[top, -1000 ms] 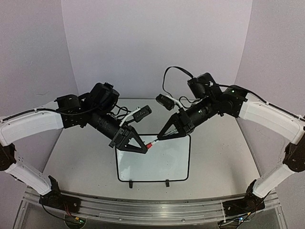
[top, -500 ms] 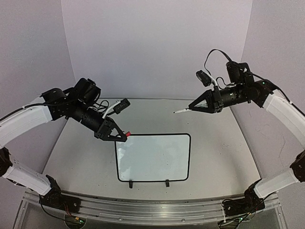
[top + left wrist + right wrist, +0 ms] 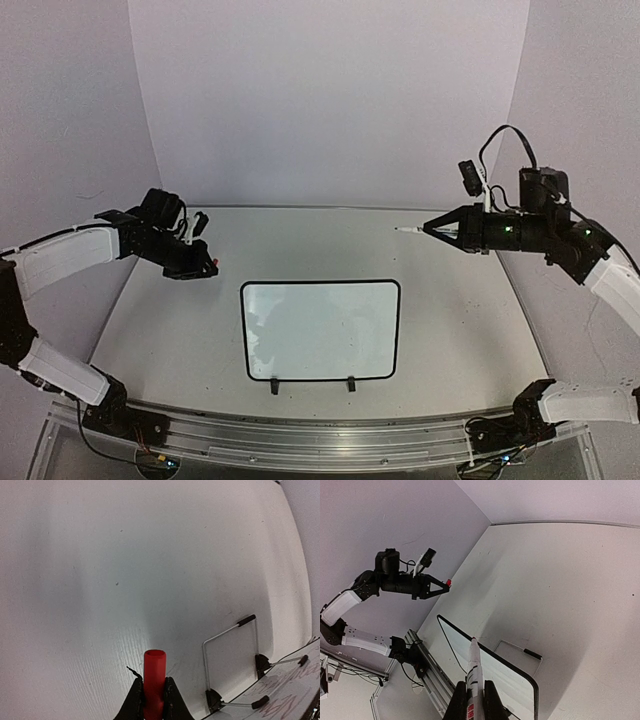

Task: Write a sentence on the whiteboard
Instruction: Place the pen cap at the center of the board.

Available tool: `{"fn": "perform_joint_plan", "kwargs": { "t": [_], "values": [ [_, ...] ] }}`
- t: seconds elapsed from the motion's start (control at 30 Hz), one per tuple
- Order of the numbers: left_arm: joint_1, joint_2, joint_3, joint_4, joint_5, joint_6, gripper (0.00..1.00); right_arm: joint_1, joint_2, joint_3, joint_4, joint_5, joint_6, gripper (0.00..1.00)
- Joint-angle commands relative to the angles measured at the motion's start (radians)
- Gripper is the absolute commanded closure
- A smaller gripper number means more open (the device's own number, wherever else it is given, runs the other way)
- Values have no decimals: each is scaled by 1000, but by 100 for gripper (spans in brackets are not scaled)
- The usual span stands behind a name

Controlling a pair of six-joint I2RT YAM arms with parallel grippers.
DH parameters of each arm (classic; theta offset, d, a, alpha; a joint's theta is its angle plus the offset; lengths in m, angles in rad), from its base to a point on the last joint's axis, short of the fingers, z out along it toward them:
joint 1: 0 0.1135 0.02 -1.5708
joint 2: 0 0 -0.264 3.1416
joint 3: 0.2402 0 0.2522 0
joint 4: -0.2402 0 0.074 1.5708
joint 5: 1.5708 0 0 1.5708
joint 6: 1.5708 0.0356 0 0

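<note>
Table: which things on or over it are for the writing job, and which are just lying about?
For the job: whiteboard on its wire stand, marker in the right tool, red cap in the left tool.
Just about: metal rail.

Tabletop point(image 3: 460, 330): whiteboard point(image 3: 320, 335) propped at a tilt at near-edge centre (clips point(image 3: 274, 385) nearest); left gripper point(image 3: 208, 268) with red cap point(image 3: 154, 680) near left edge; right gripper point(image 3: 434, 230) with marker point(image 3: 412, 230) near right edge; open passage between.

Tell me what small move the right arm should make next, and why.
Probably bring the right pincer down and inward over the whiteboard. It holds the marker uncapped, but high and off to the board's right. The left pincer grips the red cap clear of the board, and the board looks blank from above, so writing seems not yet begun.
</note>
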Motion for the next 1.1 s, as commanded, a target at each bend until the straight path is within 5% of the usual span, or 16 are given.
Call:
{"fn": "perform_joint_plan", "kwargs": {
  "t": [0.0, 0.53, 0.9, 1.07],
  "values": [
    [6, 88, -33, 108, -63, -58, 100, 5, -17, -45, 105, 77, 43, 100],
    [9, 441, 81, 119, -153, 107, 89, 35, -88, -147, 91, 147, 24, 100],
    [10, 399, 97, 91, -203, 47, 24, 57, -82, -154, 93, 168, 18, 100],
    [12, 344, 144, 4, -247, 64, 13, 83, -77, -148, 98, 193, 21, 100]
  ]
}}
